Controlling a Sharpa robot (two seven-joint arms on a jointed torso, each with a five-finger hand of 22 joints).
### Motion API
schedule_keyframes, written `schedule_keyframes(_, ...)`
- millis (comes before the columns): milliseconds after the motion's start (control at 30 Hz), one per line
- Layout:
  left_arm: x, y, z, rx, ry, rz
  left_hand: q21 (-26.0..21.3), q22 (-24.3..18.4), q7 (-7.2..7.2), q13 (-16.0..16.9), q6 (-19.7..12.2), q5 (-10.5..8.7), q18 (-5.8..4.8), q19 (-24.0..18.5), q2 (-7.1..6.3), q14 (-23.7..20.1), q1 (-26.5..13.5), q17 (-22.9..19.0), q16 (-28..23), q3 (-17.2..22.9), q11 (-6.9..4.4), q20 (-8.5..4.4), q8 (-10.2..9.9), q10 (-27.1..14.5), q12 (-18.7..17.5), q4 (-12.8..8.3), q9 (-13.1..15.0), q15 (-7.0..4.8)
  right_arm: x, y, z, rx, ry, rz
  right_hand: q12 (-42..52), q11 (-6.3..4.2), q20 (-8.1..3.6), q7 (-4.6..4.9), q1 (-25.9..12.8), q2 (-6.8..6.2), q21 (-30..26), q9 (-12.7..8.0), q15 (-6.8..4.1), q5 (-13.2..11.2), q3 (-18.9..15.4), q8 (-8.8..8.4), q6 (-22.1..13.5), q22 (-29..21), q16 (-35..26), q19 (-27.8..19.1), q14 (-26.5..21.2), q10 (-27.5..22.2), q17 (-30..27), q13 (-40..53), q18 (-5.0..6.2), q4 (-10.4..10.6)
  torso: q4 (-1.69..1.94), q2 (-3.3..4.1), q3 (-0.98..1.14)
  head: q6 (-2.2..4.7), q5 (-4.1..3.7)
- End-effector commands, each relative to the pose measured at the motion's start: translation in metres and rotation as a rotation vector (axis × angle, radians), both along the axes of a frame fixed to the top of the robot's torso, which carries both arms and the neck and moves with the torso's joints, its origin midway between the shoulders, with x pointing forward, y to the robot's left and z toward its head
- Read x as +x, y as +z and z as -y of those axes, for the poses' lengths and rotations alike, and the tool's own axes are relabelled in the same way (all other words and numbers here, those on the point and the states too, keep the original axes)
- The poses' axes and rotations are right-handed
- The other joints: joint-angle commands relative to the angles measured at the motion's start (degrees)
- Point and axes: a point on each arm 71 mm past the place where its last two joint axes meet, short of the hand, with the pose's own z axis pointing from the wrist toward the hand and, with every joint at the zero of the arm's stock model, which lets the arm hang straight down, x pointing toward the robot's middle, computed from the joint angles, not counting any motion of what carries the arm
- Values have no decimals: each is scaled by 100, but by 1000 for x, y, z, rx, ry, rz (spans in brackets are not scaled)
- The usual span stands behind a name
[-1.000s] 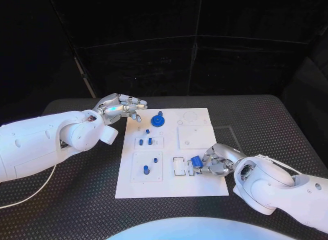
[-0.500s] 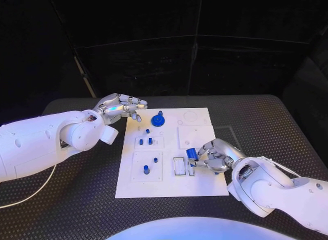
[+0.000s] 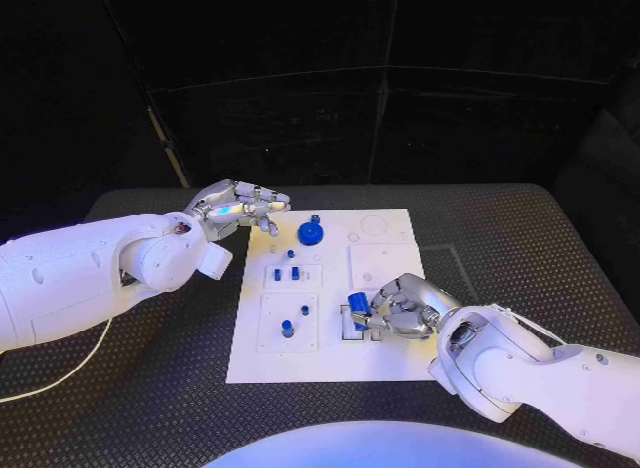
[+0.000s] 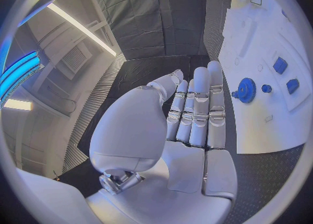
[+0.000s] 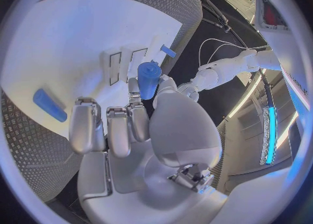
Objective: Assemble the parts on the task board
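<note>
Since the earlier frames the right hand [image 3: 395, 310] has carried its blue cylinder [image 3: 358, 302] slightly leftward across the near part of the white board [image 3: 390, 363], to a spot over the two small rectangular slots [image 3: 354, 324]. The cylinder is pinched between the thumb and a fingertip, standing roughly upright, as the right wrist view shows [image 5: 148, 79], while the other fingers [image 5: 85, 125] curl loosely beside it with nothing in them. The cylinder is held clear of the board.

The left hand [image 3: 236, 209] has stayed at the board's far left corner, off the board's edge, holding nothing, its fingers straight and side by side [image 4: 199, 109]. The blue gear [image 3: 310, 233] lies on the board just beside it, apart from the fingertips. Most of the other small blue pieces [image 3: 285, 275] sit in the board's left column, between the two hands and touched by neither.
</note>
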Motion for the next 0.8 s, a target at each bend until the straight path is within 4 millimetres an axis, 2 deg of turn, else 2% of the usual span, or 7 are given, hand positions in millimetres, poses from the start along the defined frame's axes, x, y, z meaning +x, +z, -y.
schedule_keyframes(33, 0, 2, 2, -11, -10, 2, -31, -5, 15, -2, -32, -13, 75, -25, 60, -34, -14, -6, 4, -37, -8, 6, -22, -33, 37, 13, -4, 2, -1, -3, -3, -21, 27, -44, -13, 6, 5, 8, -46, -6, 17, -5, -43, -28, -44, -35, 37, 1, 19, 41, 497, 23, 938, 280, -47, 6, -13, -5, 3, -5, 7)
schedule_keyframes(367, 0, 1, 2, -11, -11, 2, -31, -5, 15, -2, -32, -13, 75, -25, 60, -34, -14, -6, 4, -37, -8, 6, -22, -33, 37, 13, -4, 2, 0, -7, -2, -47, 22, -72, -21, 0, 3, 1, -88, 3, 15, -2, -46, -66, -73, -38, 67, 0, 17, 39, 497, 22, 937, 280, -46, 6, -5, -9, 4, -11, 6)
schedule_keyframes(500, 0, 1, 2, -11, -11, 1, -31, -5, 15, -2, -32, -13, 75, -25, 60, -34, -14, -6, 4, -37, -8, 6, -22, -33, 37, 13, -4, 2, 2, -8, -1, -52, 12, -75, -41, -5, -1, -5, -151, 6, 12, 0, -51, -217, -125, -55, 87, -1, 10, 36, 494, 15, 924, 271, -46, 3, 1, -3, 4, -1, 10)
schedule_keyframes(633, 0, 1, 2, -10, -11, 1, -31, -5, 15, -2, -32, -13, 75, -25, 60, -34, -14, -6, 4, -37, -8, 6, -22, -33, 37, 13, -4, 2, 3, -9, -2, -52, 0, -68, -92, -2, -4, -2, -230, -8, -2, 3, -51, -646, -209, -87, 92, -25, -10, 21, 485, -8, 885, 238, -41, 2, -4, -5, 1, -4, 18)
schedule_keyframes(667, 0, 1, 3, -10, -11, 1, -31, -5, 15, -2, -32, -13, 75, -25, 60, -34, -14, -6, 4, -37, -8, 6, -22, -33, 37, 13, -4, 2, 4, -9, -2, -52, -2, -66, -122, 3, -2, 3, -267, -23, -11, 2, -48, -817, -235, -101, 79, -42, -18, 11, 481, -25, 869, 212, -38, 3, -4, -3, 1, -3, 18)
schedule_keyframes(733, 0, 1, 3, -10, -11, 1, -31, -5, 15, -2, -32, -13, 75, -25, 60, -34, -14, -6, 4, -37, -8, 6, -22, -33, 37, 13, -4, 2, 5, -10, -2, -49, -5, -62, -212, 20, 6, 23, -379, -102, -37, -1, -35, -1341, -286, -137, 33, -92, -37, -20, 473, -80, 836, 133, -29, 5, -5, -2, 2, -5, 18)
schedule_keyframes(800, 0, 1, 3, -10, -11, 0, -31, -5, 15, -2, -32, -13, 75, -25, 60, -34, -14, -6, 4, -37, -8, 6, -22, -33, 37, 13, -4, 2, 5, -10, -3, -46, -6, -57, -317, 48, 27, 45, -548, -252, -63, -1, -19, -1776, -239, -171, -17, -139, -56, -48, 465, -144, 803, 42, -21, 13, -7, -3, 3, -7, 21)
